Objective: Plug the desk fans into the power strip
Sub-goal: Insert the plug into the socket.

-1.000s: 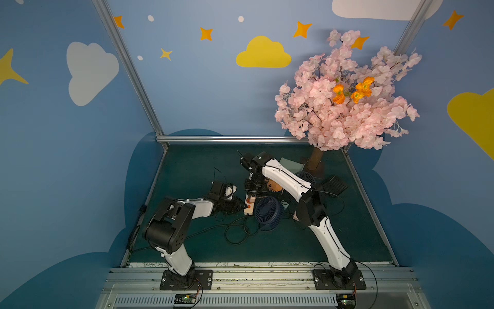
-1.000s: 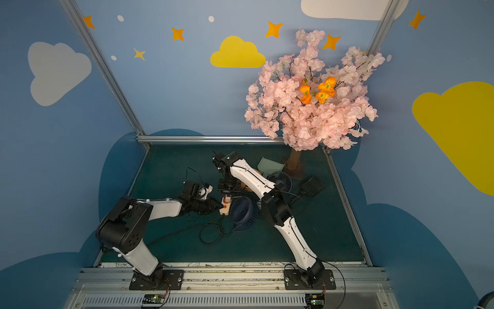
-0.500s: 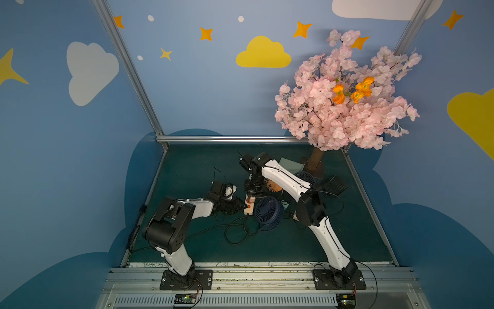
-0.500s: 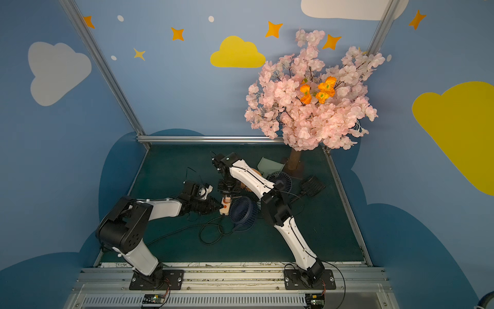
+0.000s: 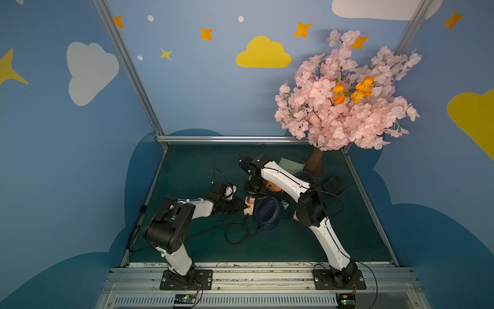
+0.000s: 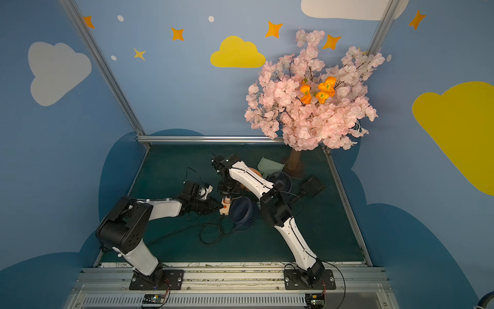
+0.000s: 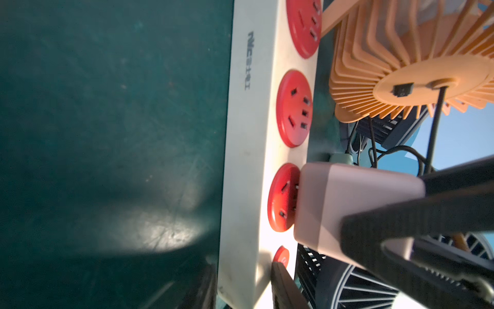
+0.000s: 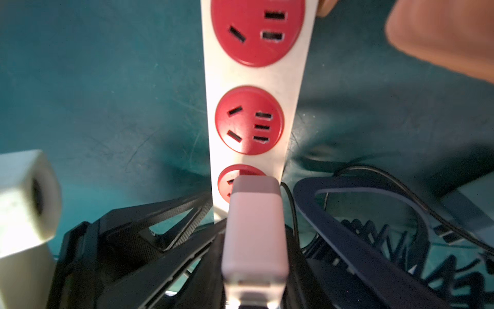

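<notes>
1. Between the fingers of the right gripper (image 5: 251,194) we see a pink plug (image 8: 255,227), clenched by its rear end, with the gripper pointing down from above.
2. At the plug's front face lies the strip (image 7: 246,160). The plug meets the red socket nearest the orange button (image 5: 249,206). Its prongs reach into the slots, and the left wrist view shows a thin gap between face and socket.
3. Beyond the plug, along the strip and away from the button, two more red sockets show their slots in the right wrist view.
4. Just beside the right gripper, the left gripper (image 5: 242,208) lies low and points sideways. It is closed on the strip's button end, with one finger (image 7: 283,289) over the socket face and the other along the opposite side.
5. Across the strip from the left gripper a navy fan (image 5: 267,211) lies just beside the strip; we cannot tell whether they touch.
6. Past the right gripper, toward the back wall, an orange fan (image 7: 417,77) sits close to the strip's far sockets, with a black cord (image 7: 435,125) leaving its hub.
7. Under both grippers spreads the green table (image 7: 107,107).
8. We cannot tell which fan the plug belongs to.
</notes>
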